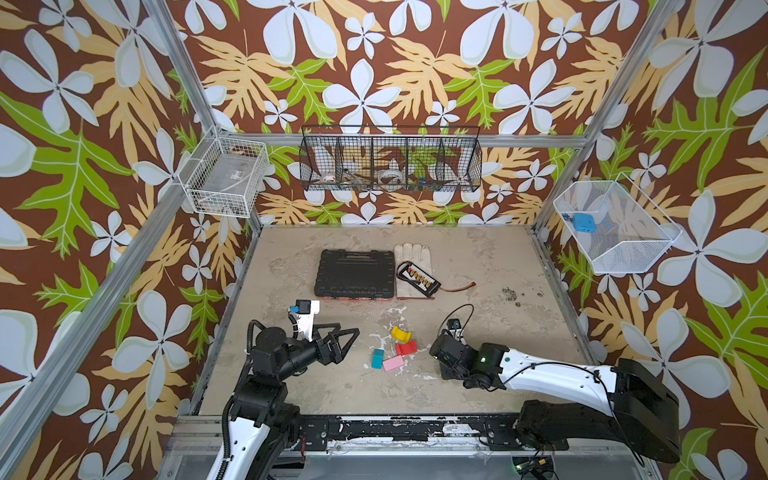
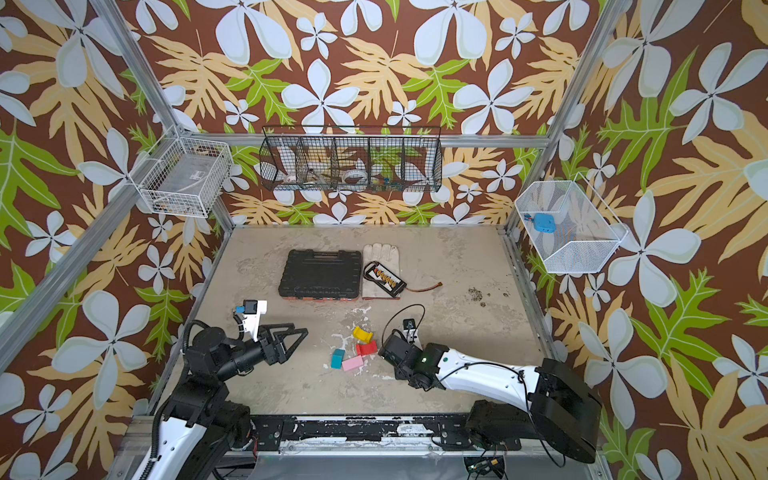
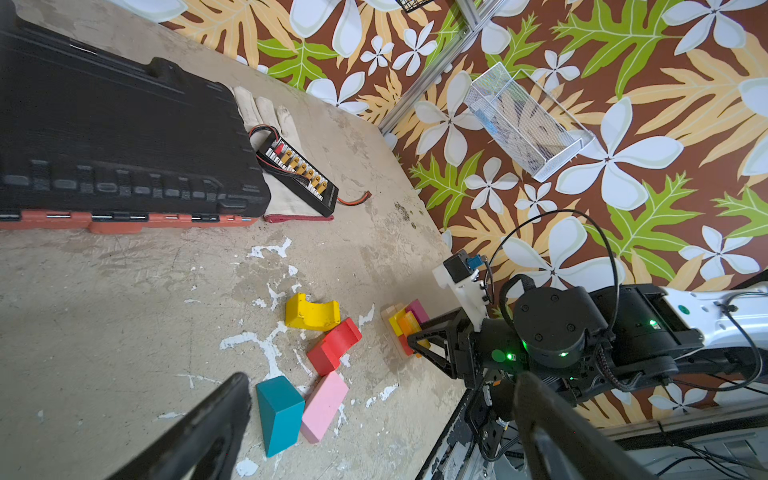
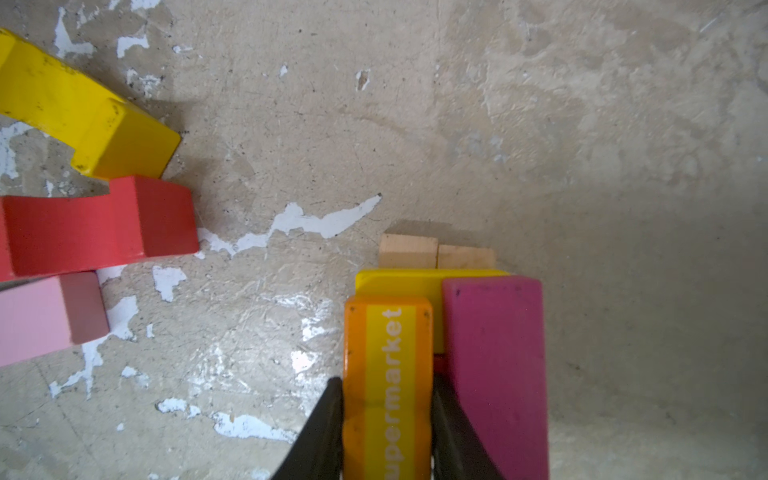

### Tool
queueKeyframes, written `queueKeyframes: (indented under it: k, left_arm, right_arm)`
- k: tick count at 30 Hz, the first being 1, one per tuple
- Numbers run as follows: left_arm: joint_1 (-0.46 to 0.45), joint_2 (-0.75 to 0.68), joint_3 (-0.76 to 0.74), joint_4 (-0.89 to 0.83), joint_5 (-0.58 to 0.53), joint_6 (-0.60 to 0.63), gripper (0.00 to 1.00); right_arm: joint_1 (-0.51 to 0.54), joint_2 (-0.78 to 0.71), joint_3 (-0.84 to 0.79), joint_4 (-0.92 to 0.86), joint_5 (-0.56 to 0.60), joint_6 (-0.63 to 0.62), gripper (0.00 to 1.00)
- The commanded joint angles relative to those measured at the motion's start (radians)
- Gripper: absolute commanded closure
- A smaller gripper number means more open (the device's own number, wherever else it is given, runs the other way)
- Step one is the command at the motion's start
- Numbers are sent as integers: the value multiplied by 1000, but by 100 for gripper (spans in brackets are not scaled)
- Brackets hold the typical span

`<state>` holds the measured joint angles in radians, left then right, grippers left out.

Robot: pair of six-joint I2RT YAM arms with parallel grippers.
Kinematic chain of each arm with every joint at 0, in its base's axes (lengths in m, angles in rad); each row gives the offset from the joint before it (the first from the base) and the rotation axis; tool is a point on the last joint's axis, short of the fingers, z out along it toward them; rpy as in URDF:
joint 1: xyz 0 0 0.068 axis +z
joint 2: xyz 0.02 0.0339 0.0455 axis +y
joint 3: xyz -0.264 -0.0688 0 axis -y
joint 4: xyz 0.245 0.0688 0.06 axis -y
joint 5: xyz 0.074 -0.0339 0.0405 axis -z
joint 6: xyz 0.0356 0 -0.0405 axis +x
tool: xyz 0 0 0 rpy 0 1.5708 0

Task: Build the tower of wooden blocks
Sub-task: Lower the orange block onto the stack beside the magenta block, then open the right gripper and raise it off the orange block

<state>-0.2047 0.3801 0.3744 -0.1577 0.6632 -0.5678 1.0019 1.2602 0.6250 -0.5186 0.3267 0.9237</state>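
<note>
Tower [image 3: 405, 326] on scuffed tabletop [image 1: 478, 257] | floral walls [image 1: 374, 62] | left gripper [image 1: 347, 343] agape | right gripper [image 4: 384, 384] flanks orange block [image 4: 386, 332], grip unclear

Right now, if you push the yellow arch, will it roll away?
Probably not: the yellow arch seems to lie on a flat face, so it should slide. It looks like stiff painted wood, likely light. The red arch beside it might get nudged.

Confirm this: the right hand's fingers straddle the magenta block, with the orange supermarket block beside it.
Wrong block. The right wrist view shows the right hand straddling the orange supermarket block, with the magenta block beside it.
</note>
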Motion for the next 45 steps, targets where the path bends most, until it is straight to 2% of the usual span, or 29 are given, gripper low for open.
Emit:
queueKeyframes:
  k: [1, 18, 27, 34, 39, 42, 45]
  left_arm:
    - [2, 0, 0, 32, 15, 4, 0]
    - [2, -1, 0, 32, 13, 5, 0]
    - [1, -2, -1, 32, 15, 4, 0]
    - [2, -4, -1, 34, 16, 3, 0]
    - [1, -4, -2, 34, 18, 3, 0]
    - [1, -4, -2, 33, 18, 3, 0]
    - [2, -4, -2, 35, 17, 2, 0]
  right_arm:
    - [1, 9, 2, -10, 26, 9, 66]
    - [1, -42, 22, -40, 27, 3, 56]
    - [1, -63, 74, -64, -24, -51, 43]
    - [-8, -115, 120, -123, 36, -102, 20]
    - [-71, -125, 102, -128, 50, -147, 5]
    - [-97, -127, 75, -106, 40, -164, 0]
    - [-104, -122, 45, -66, 12, -173, 0]
